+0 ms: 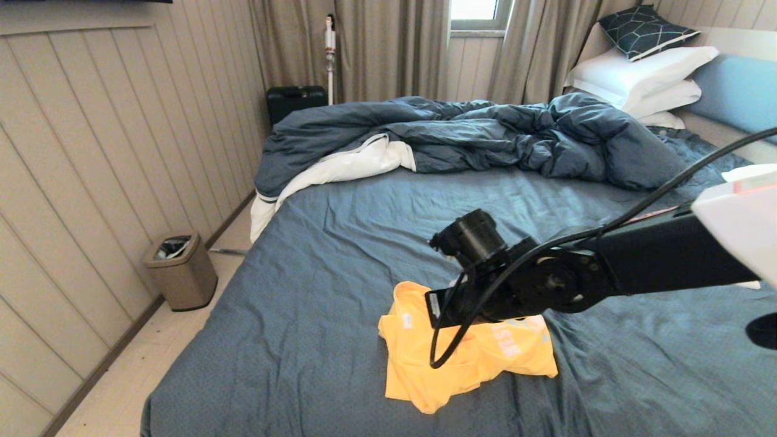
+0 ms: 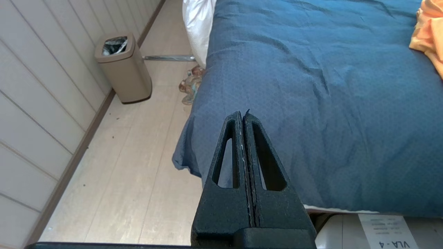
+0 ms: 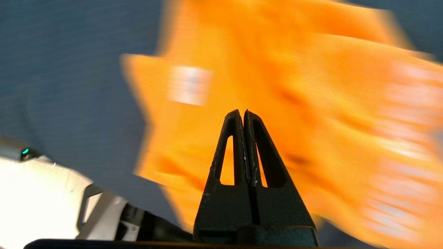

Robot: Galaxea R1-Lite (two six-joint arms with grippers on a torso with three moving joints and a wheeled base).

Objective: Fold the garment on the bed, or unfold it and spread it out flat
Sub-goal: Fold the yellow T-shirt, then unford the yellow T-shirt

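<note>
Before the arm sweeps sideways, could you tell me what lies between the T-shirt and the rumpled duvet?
Only bare wrinkled sheet lies between the T-shirt and the duvet, as the head view shows.

Daylight enters from the window at the far wall, between the curtains, and lights the room evenly and fairly brightly. The pane itself is blown out to white. The bed sheet shows soft shadows in its wrinkles, and the pillows are close to overexposed. In the head view the near white casing at the right edge is glaring and out of focus. The left wrist view is sharp throughout. The right wrist view is heavily motion-blurred: the garment smears into orange streaks, while the right tool stays crisp.
</note>
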